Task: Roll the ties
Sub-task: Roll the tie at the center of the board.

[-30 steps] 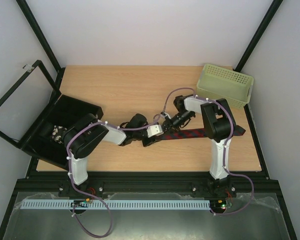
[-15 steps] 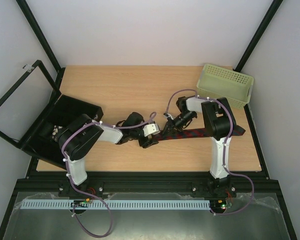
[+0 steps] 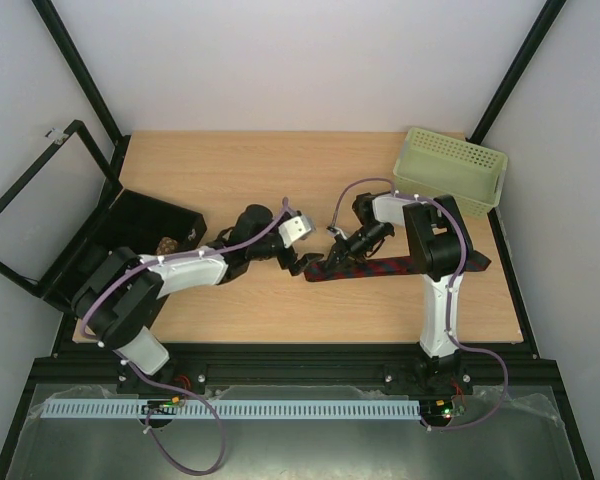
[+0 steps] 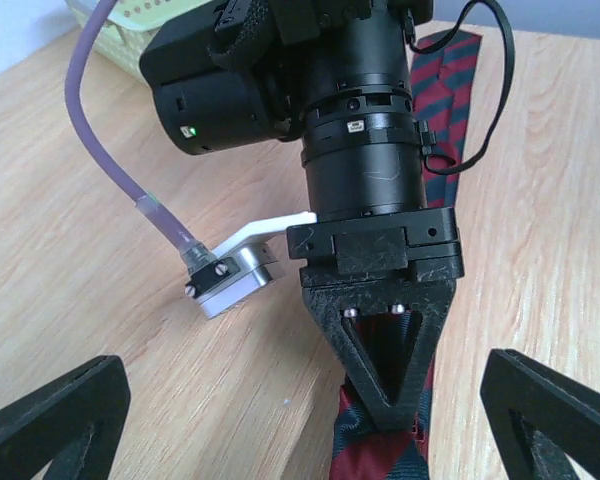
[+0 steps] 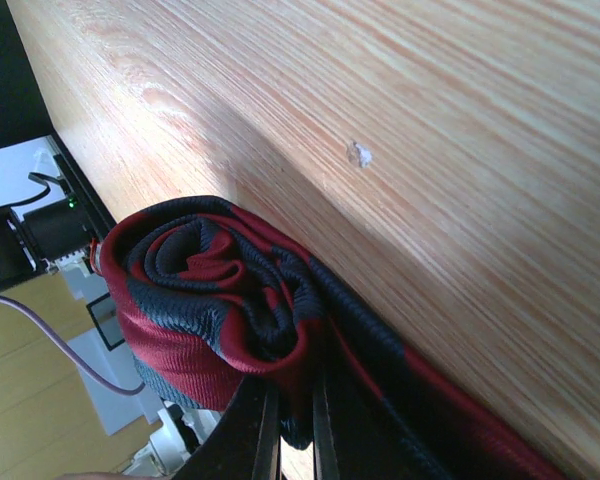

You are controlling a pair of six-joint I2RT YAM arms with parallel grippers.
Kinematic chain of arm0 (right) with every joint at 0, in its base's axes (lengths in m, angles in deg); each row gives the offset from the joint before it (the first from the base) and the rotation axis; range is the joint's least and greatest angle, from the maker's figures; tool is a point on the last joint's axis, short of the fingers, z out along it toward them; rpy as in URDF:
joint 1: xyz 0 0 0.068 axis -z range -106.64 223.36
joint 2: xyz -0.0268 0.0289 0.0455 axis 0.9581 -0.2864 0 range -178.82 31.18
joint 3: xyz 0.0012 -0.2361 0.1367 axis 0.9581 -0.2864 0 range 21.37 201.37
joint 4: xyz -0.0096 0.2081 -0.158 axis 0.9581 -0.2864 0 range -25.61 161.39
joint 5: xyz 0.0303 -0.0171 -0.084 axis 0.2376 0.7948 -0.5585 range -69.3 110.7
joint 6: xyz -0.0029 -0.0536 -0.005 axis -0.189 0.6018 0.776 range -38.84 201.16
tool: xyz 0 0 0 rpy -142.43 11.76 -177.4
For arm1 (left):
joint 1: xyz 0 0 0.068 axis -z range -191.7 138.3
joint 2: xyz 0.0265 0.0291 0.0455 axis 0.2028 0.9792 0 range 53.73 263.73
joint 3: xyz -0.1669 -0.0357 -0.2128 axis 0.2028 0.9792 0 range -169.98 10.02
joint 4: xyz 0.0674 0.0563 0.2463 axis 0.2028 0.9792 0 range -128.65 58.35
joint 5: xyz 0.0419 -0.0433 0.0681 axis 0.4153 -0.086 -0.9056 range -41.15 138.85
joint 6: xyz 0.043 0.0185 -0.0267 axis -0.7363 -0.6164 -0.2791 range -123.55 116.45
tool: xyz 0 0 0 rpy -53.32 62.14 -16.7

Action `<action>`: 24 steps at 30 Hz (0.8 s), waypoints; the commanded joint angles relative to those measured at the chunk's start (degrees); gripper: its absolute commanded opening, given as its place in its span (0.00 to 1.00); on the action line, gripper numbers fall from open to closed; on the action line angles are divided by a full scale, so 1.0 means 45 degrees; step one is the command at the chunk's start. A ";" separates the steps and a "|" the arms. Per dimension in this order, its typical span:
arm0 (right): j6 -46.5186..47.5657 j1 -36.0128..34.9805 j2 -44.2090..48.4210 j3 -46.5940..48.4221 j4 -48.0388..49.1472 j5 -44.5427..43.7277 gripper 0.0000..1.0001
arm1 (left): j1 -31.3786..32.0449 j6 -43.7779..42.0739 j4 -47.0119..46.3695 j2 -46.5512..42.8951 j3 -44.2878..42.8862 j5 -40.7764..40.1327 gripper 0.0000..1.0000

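- One tie (image 3: 372, 268) in play here, dark red with navy stripes, lying flat on the table (image 3: 240, 180) in front of the right arm, with its left end curled into a small loose coil (image 5: 205, 285)
- So the right gripper (image 3: 330, 255) is clamped on the fabric right at that coil, and its wrist view shows both fingers (image 5: 265, 430) pressed together with a fold of cloth between them
- Meanwhile the left gripper (image 3: 300, 265) hangs just beside the coil end with its jaws spread wide, holding nothing
- Handling-wise, my guess is very light and totally floppy; it's smooth woven stuff, so probably a bit slippery, and the coil looks like it'd spring open once let go
- Zero stiffness means shoving it would only bunch it up, so the coil has to be turned over onto the flat part
- Best hold imo is across the coil's width, squeezing the layers together at both edges, not on the single flat layer of the tail
- Not fragile, but a hard pinch could crease it and any dragging would pull the tail crooked
- Most of the length is unrolled, so I'd say the rolling has barely begun
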 commanded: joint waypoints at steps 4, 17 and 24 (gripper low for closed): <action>0.0306 0.0073 -0.0627 -0.0486 0.0426 -0.2930 0.01 | -0.0582 -0.0004 0.0650 0.1133 -0.0468 0.2602 1.00; 0.0427 -0.0052 -0.0830 -0.0127 0.0162 -0.2726 0.04 | -0.0393 -0.1764 -0.0831 0.4499 -0.0798 0.3397 0.77; 0.0321 -0.0076 -0.0877 0.0132 0.0122 -0.2713 0.06 | -0.0168 -0.2099 -0.0837 0.4741 -0.0815 0.2943 0.50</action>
